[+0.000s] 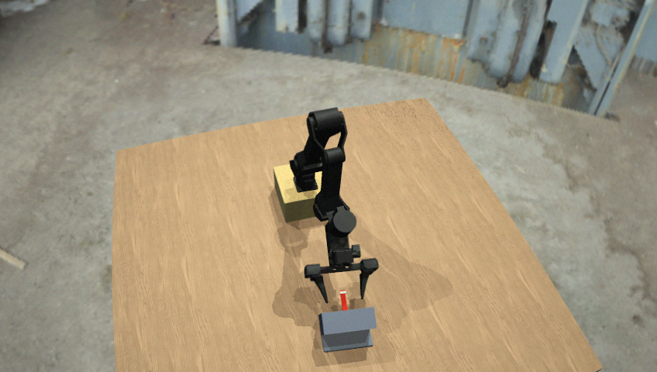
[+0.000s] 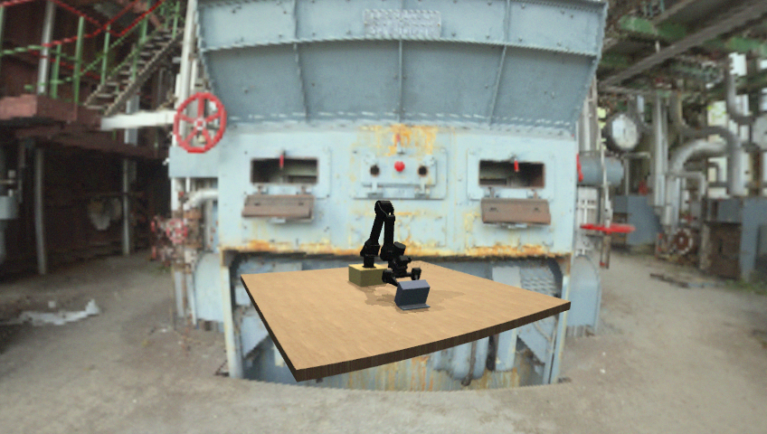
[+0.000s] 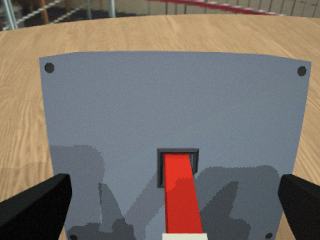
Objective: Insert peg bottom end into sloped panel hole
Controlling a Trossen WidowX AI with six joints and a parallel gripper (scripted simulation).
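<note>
A red square peg (image 1: 343,300) (image 3: 182,210) with a white band near its outer end sits with its bottom end in the square hole (image 3: 178,155) of the grey sloped panel (image 1: 346,321) (image 2: 411,293) (image 3: 134,107). My gripper (image 1: 343,294) (image 2: 401,277) (image 3: 178,186) is open. Its two black fingers stand wide on either side of the peg's outer end and do not touch it. In the wrist view the fingers show only at the lower left and lower right corners.
The arm's base stands on a yellow block (image 1: 289,198) (image 2: 361,275) behind the panel. The wooden table (image 1: 193,239) (image 2: 344,333) ends a short way in front of the panel. Industrial machinery stands behind.
</note>
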